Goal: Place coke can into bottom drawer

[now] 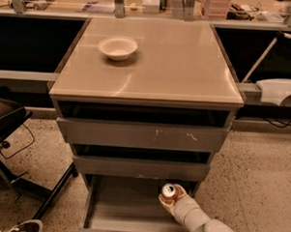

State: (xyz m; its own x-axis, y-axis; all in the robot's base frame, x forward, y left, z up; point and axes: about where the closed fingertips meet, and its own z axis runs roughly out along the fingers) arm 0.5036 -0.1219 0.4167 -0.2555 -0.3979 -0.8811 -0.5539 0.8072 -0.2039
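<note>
White bowl point(118, 47) on cabinet top point(186, 66), dark chair point(7, 124) at left, shoe point(27, 227)
</note>
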